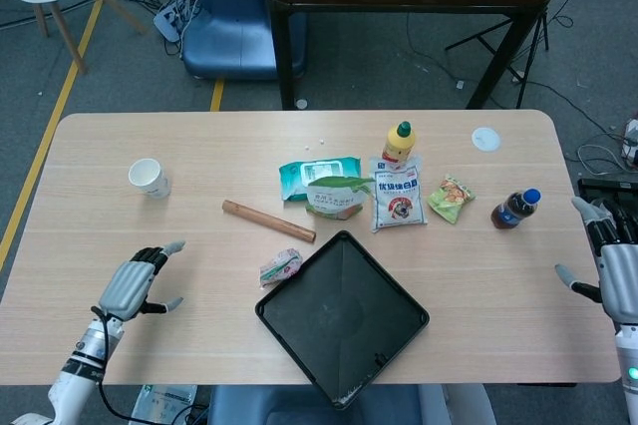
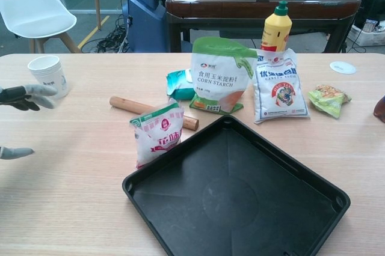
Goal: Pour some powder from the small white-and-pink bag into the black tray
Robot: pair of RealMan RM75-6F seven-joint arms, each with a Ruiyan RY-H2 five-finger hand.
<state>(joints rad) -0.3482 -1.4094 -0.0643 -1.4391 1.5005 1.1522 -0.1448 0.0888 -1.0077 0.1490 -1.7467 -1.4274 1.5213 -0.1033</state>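
Observation:
The small white-and-pink bag (image 1: 280, 267) (image 2: 157, 134) stands upright on the table, right at the black tray's (image 1: 344, 345) (image 2: 180, 220) left corner. My left hand (image 1: 134, 281) hovers over the table well to the left of the bag, fingers apart and holding nothing; in the chest view only its fingertips (image 2: 27, 94) show at the left edge. My right hand (image 1: 616, 270) is at the table's right edge, open and empty, far from the tray.
A wooden rolling pin (image 1: 267, 220) lies behind the bag. Farther back are a corn starch bag (image 2: 220, 76), a white flour bag (image 2: 280, 86), a wipes pack (image 1: 317, 173), a yellow bottle (image 2: 276, 27) and a snack packet (image 2: 328, 98). A paper cup (image 1: 148, 178) stands far left, a dark bottle (image 1: 514, 209) right.

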